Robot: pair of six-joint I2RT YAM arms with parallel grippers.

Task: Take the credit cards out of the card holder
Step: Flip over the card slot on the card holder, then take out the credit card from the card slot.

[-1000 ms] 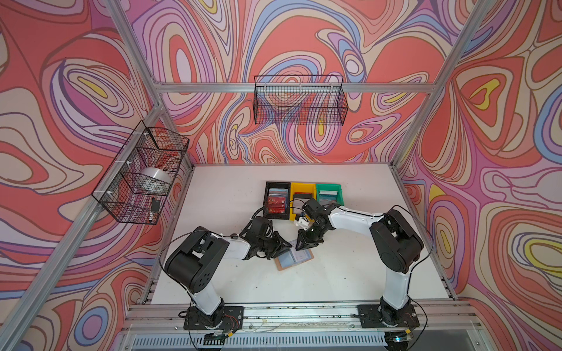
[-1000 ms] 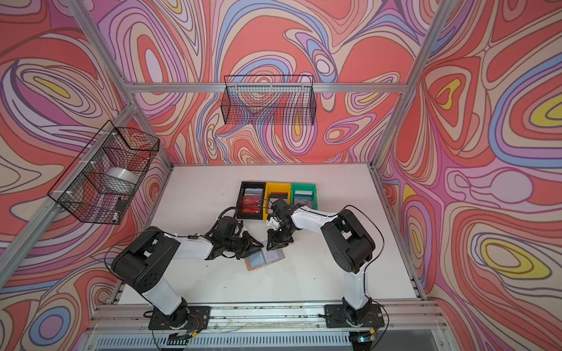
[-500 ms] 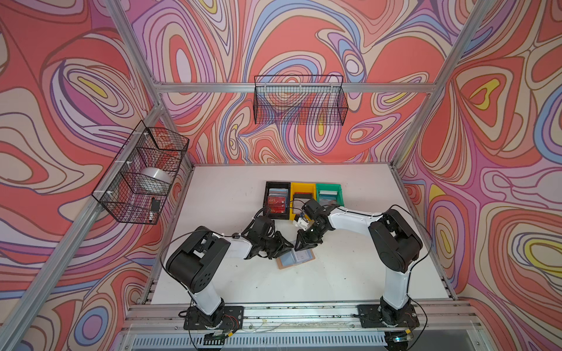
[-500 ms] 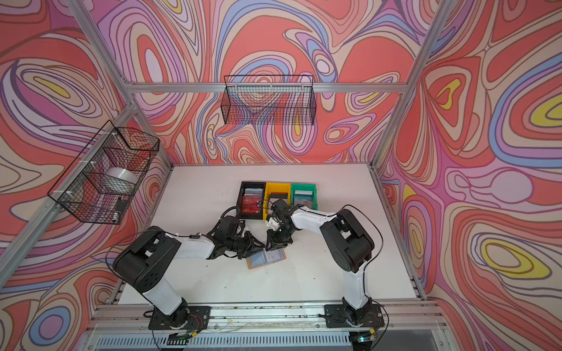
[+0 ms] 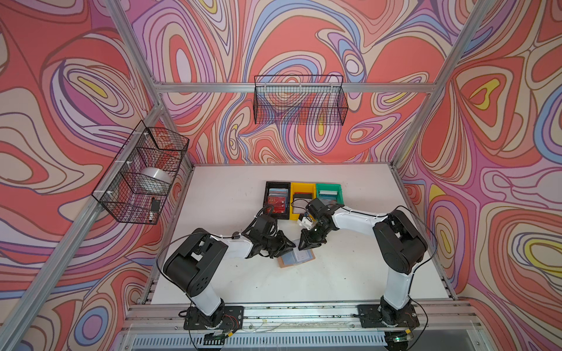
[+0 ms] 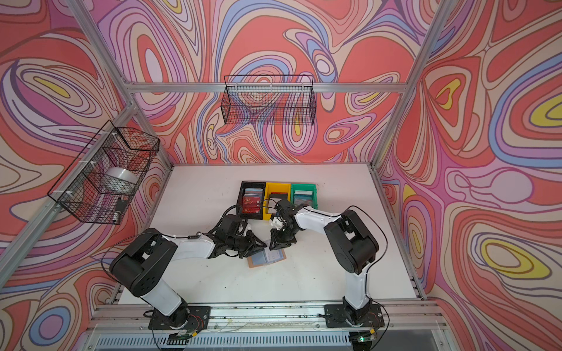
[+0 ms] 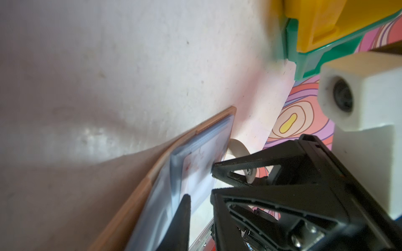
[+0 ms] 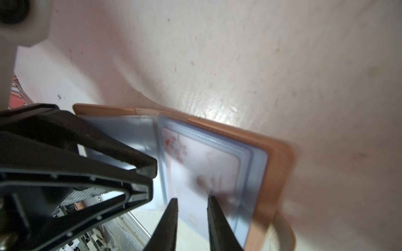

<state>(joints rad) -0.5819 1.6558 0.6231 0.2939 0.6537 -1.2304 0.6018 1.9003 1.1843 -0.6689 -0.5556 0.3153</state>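
The card holder (image 8: 280, 173) lies open and flat on the table (image 8: 261, 54), directly beneath both tools. Right gripper (image 8: 191, 198): jaws narrowly apart, with the tips at the near edge of a white, blossom-printed credit card (image 8: 202, 165) seated in its clear sleeve. Left gripper (image 8: 153, 178): bears on the opposite page. Whether it grips a sleeve cannot be determined.

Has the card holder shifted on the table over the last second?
Yes. In a top view the card holder has moved slightly toward the yellow bin.
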